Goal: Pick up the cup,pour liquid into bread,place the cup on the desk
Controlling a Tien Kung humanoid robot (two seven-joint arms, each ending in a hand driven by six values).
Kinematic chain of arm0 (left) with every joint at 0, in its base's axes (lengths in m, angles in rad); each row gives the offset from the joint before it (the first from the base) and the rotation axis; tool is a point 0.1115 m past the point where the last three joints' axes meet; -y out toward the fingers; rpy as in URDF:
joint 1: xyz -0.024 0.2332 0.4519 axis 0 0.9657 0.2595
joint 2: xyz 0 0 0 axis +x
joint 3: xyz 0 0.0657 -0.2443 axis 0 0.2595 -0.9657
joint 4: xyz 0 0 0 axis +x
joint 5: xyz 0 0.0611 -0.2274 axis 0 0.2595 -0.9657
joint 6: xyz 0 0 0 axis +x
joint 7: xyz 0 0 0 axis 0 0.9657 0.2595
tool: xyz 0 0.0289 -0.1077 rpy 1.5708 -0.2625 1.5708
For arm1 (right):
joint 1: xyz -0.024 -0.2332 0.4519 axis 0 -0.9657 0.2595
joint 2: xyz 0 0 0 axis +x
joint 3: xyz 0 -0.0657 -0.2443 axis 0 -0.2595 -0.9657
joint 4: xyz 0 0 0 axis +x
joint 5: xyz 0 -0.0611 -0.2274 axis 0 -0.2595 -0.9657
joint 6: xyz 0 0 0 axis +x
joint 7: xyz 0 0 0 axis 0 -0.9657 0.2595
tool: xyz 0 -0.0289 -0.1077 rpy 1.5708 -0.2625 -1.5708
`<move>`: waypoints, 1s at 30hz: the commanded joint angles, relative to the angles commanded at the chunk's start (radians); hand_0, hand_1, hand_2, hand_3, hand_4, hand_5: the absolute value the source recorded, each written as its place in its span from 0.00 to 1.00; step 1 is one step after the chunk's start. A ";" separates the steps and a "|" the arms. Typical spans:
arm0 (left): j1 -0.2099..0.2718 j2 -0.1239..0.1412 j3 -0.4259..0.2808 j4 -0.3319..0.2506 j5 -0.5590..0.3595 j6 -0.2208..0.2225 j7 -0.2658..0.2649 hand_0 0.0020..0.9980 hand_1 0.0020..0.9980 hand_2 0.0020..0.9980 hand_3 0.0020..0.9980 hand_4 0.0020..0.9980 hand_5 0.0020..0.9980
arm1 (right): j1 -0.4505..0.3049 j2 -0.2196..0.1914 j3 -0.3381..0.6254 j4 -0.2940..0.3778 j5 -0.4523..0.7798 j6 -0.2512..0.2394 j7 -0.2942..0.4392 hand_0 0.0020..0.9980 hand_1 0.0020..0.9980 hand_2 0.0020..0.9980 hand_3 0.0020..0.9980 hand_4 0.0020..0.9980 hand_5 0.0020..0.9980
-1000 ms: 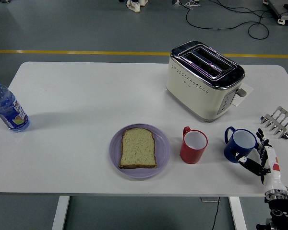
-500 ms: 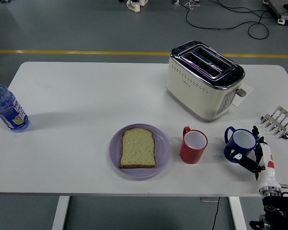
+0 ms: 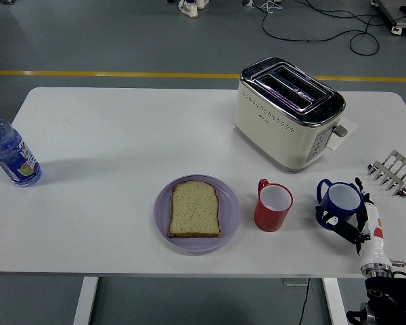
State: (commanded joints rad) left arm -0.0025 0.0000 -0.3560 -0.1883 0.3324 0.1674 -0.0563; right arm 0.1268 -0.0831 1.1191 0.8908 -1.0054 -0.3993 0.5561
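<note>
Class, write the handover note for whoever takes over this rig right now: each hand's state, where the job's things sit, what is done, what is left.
Right hand: fingers open around the blue cup, which stands on the table, not visibly lifted.
Left hand: out of view.
Bread lies on the purple plate; a red cup stands between plate and blue cup.
Done: reach.
Left: grip, lift, pour over the bread, set the cup down.
</note>
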 joint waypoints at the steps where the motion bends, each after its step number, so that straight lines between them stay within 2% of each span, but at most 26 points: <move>1: 0.000 0.000 0.001 0.000 -0.001 0.000 0.000 0.65 0.64 0.64 0.53 0.29 0.77 | 0.001 0.000 -0.002 -0.003 0.004 0.002 0.000 0.90 0.82 0.91 0.99 1.00 0.07; 17: 0.004 0.000 0.010 0.001 -0.006 0.001 0.001 0.65 0.64 0.64 0.53 0.29 0.77 | 0.005 0.000 -0.010 -0.024 0.042 0.011 0.009 0.88 0.77 0.87 0.93 1.00 0.07; 18: 0.005 0.000 0.011 0.001 -0.006 0.001 0.001 0.65 0.64 0.64 0.53 0.29 0.77 | 0.005 0.000 -0.010 -0.024 0.043 0.012 0.009 0.87 0.73 0.83 0.88 1.00 0.07; 29: 0.012 0.000 0.023 0.001 -0.012 0.001 0.001 0.65 0.64 0.64 0.53 0.29 0.77 | 0.009 0.001 -0.012 -0.037 0.047 0.018 0.011 0.85 0.71 0.82 0.86 0.99 0.08; 30: 0.012 0.000 0.024 0.001 -0.012 0.000 0.001 0.65 0.64 0.64 0.53 0.29 0.77 | 0.011 0.001 -0.013 -0.038 0.048 0.019 0.012 0.82 0.67 0.79 0.84 0.98 0.06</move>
State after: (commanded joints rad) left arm 0.0093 0.0000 -0.3323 -0.1868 0.3199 0.1679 -0.0555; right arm 0.1375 -0.0816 1.1064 0.8528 -0.9578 -0.3800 0.5677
